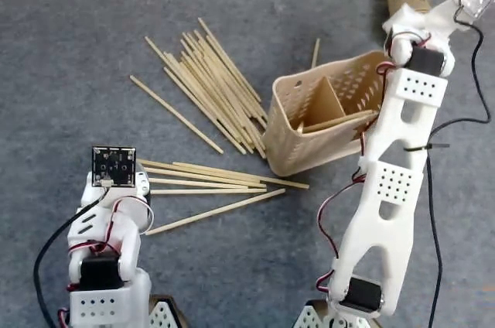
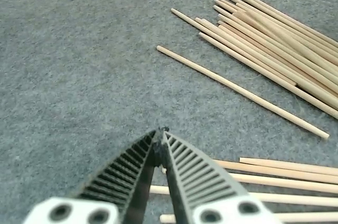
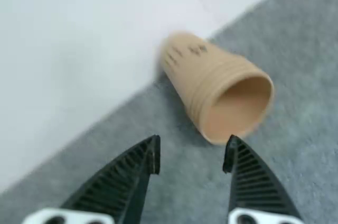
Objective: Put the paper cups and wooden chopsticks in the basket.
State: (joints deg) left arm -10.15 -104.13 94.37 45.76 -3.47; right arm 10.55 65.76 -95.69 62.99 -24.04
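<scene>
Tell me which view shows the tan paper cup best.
Right wrist view: the tan paper cup lies on its side, mouth visible, beyond the open right tool. The high view catches part of it behind an arm.

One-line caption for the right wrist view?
Right gripper, fingers open, faces a paper cup lying on its side on grey mat.

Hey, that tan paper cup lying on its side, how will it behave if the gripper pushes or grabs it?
The tan paper cup lies on its tapered side, so a nudge would probably roll it in a curve. Its thin wall looks light and likely to crush under a hard squeeze from the open right gripper.
</scene>
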